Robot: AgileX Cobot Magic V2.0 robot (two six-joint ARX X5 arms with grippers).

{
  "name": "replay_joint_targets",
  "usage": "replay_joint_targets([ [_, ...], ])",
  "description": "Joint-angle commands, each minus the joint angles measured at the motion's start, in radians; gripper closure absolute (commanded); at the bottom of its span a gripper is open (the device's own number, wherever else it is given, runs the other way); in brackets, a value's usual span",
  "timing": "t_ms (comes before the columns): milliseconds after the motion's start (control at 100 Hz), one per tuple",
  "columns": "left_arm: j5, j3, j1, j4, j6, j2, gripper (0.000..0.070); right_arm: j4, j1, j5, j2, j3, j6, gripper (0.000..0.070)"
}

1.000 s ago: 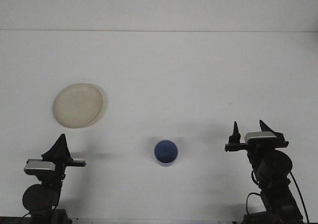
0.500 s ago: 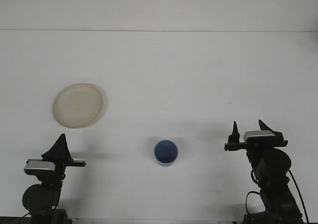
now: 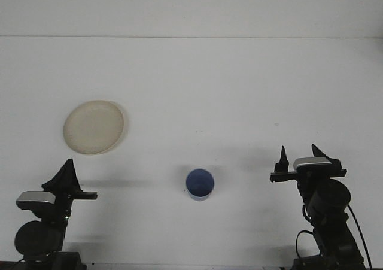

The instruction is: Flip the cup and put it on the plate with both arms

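A small blue cup (image 3: 200, 184) stands on the white table, near the front and about midway between the two arms. Its mouth faces up. A round cream plate (image 3: 94, 127) lies flat at the left, farther back. My left gripper (image 3: 67, 169) sits at the front left, its fingers together in a single dark point, holding nothing. It is below the plate and well left of the cup. My right gripper (image 3: 300, 152) is at the front right with its two fingers spread apart and empty, to the right of the cup.
The white table (image 3: 227, 90) runs back to a pale wall at the far edge. Both arm bases stand at the front edge, in the left and right corners.
My left gripper has shifted a little to the left. The right arm, the cup and the plate have stayed where they were.
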Motion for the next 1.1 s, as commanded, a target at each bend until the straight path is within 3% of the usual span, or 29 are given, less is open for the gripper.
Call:
replay_joint_targets([
  [0, -0.002, 0.102, -0.001, -0.080, -0.013, 0.067, 0.0687, 0.011, 0.002, -0.002, 0.002, 0.002, -0.011, 0.0169],
  [350, -0.002, 0.666, -0.001, -0.568, 0.002, 0.576, 0.0687, 0.011, 0.002, -0.003, 0.002, 0.002, -0.011, 0.0169],
  [570, 0.001, 0.855, -0.002, -0.864, 0.002, 0.801, 0.0687, 0.011, 0.002, -0.002, 0.002, 0.002, -0.011, 0.0169],
  [930, 0.001, 0.862, -0.002, -0.937, -0.003, 0.850, 0.0670, 0.011, 0.002, -0.002, 0.002, 0.002, -0.011, 0.0169],
  [990, 0.001, 0.862, -0.002, -0.940, -0.011, 0.846, 0.0535, 0.011, 0.002, -0.002, 0.002, 0.002, -0.011, 0.0169],
  [1060, 0.001, 0.862, -0.002, -0.941, -0.030, 0.845, 0.0217, 0.011, 0.002, -0.002, 0.002, 0.002, -0.011, 0.0169],
  [1090, 0.001, 0.862, -0.002, -0.941, -0.029, 0.843, 0.0126, 0.011, 0.002, -0.002, 0.002, 0.002, -0.011, 0.0169],
])
